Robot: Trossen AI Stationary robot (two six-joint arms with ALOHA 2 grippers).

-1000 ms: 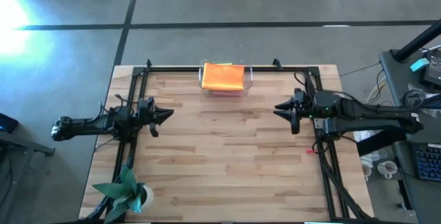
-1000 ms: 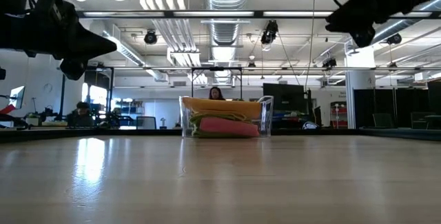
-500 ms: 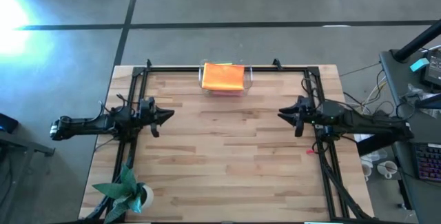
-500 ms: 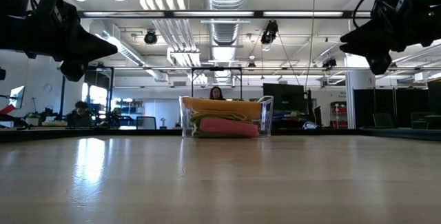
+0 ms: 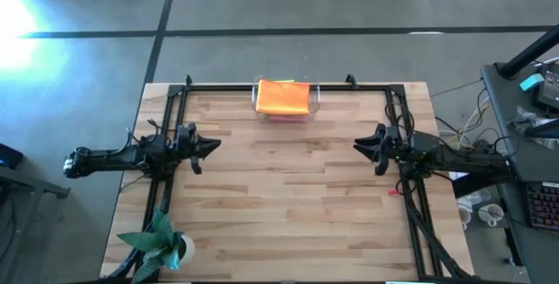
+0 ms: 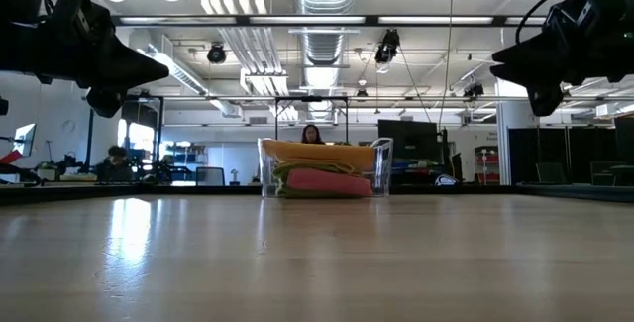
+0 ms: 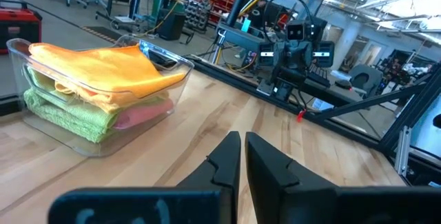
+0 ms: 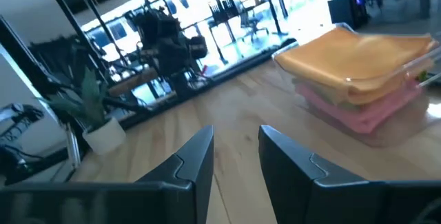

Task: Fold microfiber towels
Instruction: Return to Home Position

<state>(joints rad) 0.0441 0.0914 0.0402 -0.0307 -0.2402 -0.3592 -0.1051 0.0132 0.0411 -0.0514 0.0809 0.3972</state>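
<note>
Left gripper (image 5: 212, 145) closed, table (image 5: 288, 197) left edge | right gripper (image 5: 360, 145) parted, right edge | we see orange microfiber towel (image 5: 283, 97) topping clear bin (image 6: 382, 168)

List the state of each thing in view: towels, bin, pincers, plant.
Bin: upright, holding the stack.
Orange towel: folded, top of the stack.
Pink towel: folded, below the orange.
Green towel: folded, low in the stack.
Left pincer: shut, empty, raised.
Right pincer: open, empty, raised.
Plant: upright.

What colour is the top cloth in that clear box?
Orange: the folded orange microfiber towel tops the clear plastic bin, best seen in the left wrist view.
</note>
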